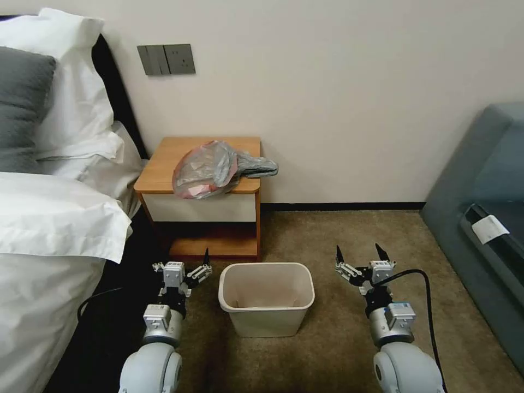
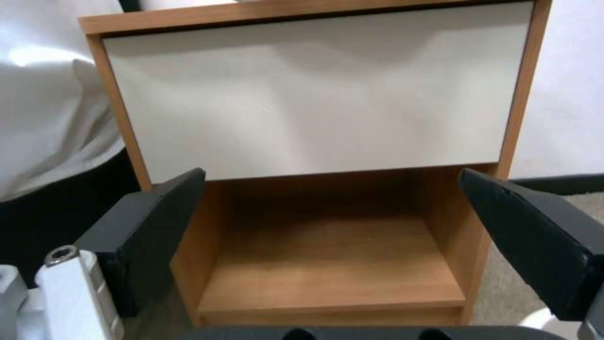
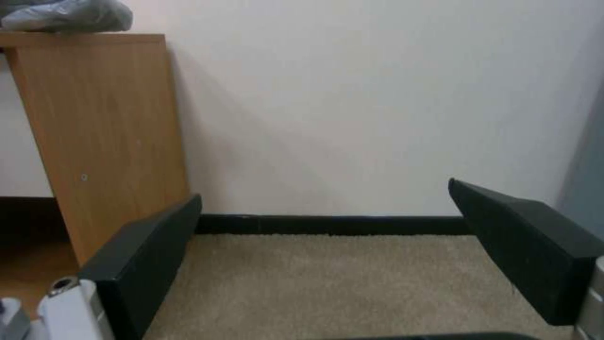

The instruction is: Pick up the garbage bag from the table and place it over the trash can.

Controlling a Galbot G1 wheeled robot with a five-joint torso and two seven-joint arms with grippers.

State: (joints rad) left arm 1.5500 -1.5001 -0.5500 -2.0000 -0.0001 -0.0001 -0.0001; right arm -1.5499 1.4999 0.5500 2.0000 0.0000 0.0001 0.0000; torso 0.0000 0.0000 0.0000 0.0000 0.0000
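The garbage bag (image 1: 210, 169), crinkly grey plastic with a pinkish-red rim, lies bunched on the table (image 1: 161, 166), its tail hanging past the right edge. The cream trash can (image 1: 225, 295) stands upright on the carpet in front of the table, with nothing in it. My left gripper (image 1: 183, 262) hovers low to the left of the can, open, facing the table's white drawer front (image 2: 314, 94) and lower shelf (image 2: 327, 269). My right gripper (image 1: 358, 252) is open to the can's right. In the right wrist view the bag's tail (image 3: 69, 14) rests above the table's side panel (image 3: 101, 132).
A bed with white linen (image 1: 49, 229) presses close on the left, next to the table. A grey-blue upholstered seat (image 1: 480, 218) stands on the right. A black cable (image 1: 428, 305) loops off the right arm. Brown carpet (image 1: 338, 229) lies open between the can and the wall.
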